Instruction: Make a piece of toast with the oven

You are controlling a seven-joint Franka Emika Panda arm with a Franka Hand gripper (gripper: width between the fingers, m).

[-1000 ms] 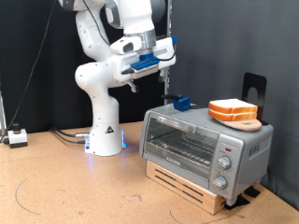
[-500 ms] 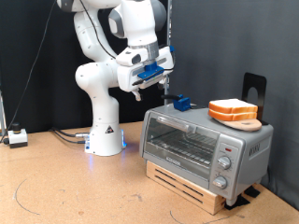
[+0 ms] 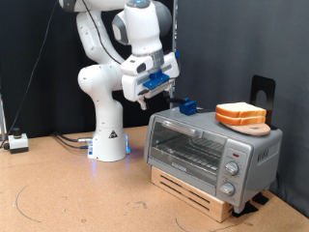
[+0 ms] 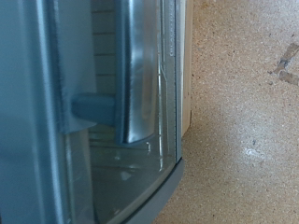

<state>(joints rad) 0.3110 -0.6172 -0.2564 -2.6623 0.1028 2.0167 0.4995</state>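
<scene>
Hovering item: gripper (image 3: 153, 94), above and just off the oven's top corner on the exterior view's left side, nothing seen betw. its fingers; claw is open.

Oven (image 3: 208, 150): boxy silver-grey countertop unit, glass door shut, wire rack visible inside, round knobs (image 3: 232, 174) on panel at the exterior view's right of the door. Sits on slatted wooden base (image 3: 188, 187), prob. to raise it to arm's reach. Wrist view shows oven door handle (image 4: 138, 75) close up, a shiny curved bar over the glass; judged: hand is positioned near the door w. camera on the handle, so door-opening looks like the step in hand, not yet done.

Two stacked slices of toast (image 3: 240, 112): on top of oven, toward its knob side, resting on tan wooden board (image 3: 250, 126); well apart from gripper. Flat square slices, pale cream face, orange-brown crust. Placed up there, they appear staged for pickup, not yet in oven.

Small blue block (image 3: 187, 106): on oven top, betw. gripper and toast.
</scene>
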